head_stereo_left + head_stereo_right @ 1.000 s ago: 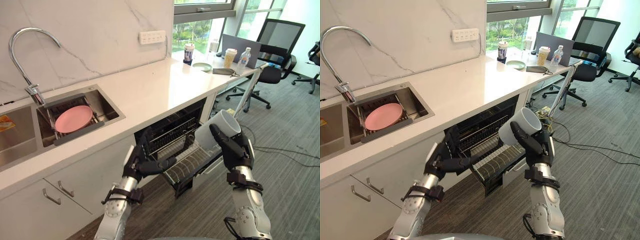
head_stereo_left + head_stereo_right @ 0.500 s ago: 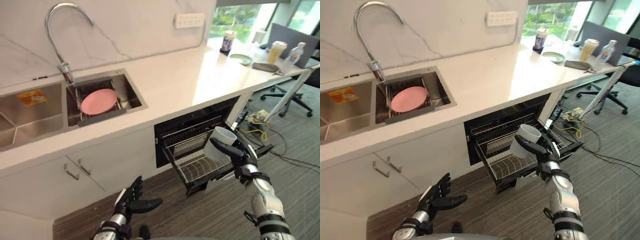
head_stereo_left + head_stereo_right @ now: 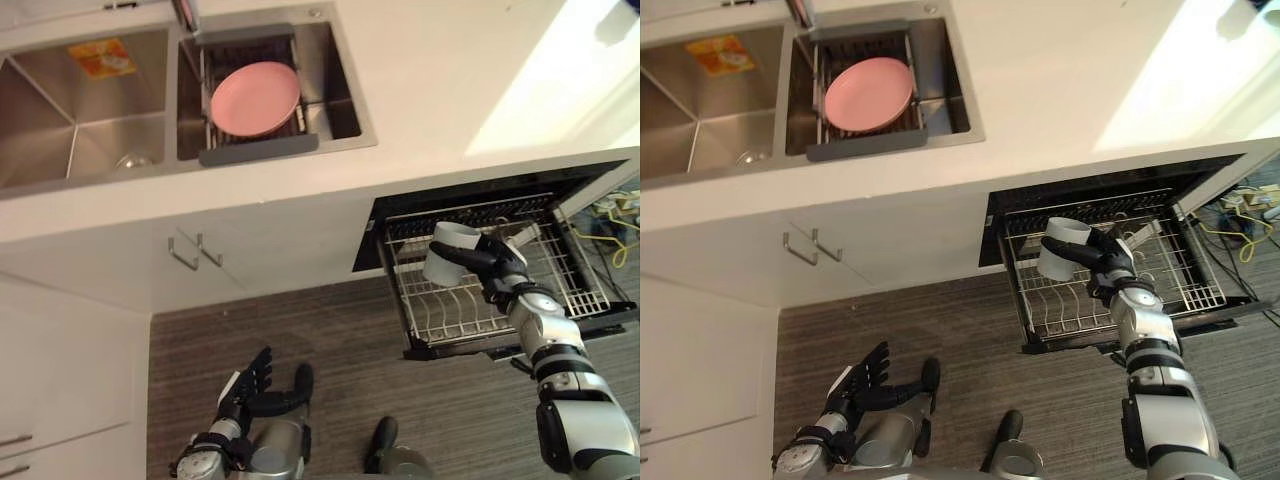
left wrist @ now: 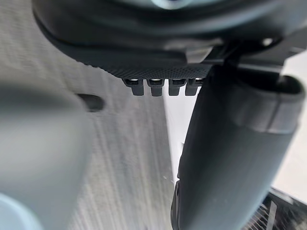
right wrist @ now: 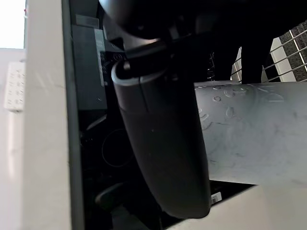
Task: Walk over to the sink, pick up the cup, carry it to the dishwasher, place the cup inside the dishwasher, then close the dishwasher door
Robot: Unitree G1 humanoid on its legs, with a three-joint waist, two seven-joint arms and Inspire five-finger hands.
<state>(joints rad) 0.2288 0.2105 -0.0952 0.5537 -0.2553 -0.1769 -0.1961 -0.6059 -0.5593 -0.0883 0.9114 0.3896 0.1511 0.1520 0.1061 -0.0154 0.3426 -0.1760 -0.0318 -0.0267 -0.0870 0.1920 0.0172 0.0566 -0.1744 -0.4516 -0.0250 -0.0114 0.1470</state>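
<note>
My right hand (image 3: pixel 497 268) is shut on a white cup (image 3: pixel 447 254), fingers wrapped round its side. It holds the cup tilted just above the left part of the pulled-out wire rack (image 3: pixel 565 275) of the open dishwasher under the white counter (image 3: pixel 440 90). In the right wrist view the cup (image 5: pixel 254 139) lies against my thumb (image 5: pixel 163 143), with the rack wires behind. Low over the grey striped floor, my left hand (image 3: pixel 250 385) hangs open with fingers spread and holds nothing.
A double sink (image 3: pixel 60 120) sits at the upper left, with a pink plate (image 3: pixel 255 97) on a grey drainer in its right basin. White cabinet doors with metal handles (image 3: pixel 190 252) stand below it. Yellow cables (image 3: pixel 617 215) lie right of the dishwasher.
The camera has tilted down toward the floor and cabinets. My right hand has carried the cup lower and further over the rack. The left hand stays low and open.
</note>
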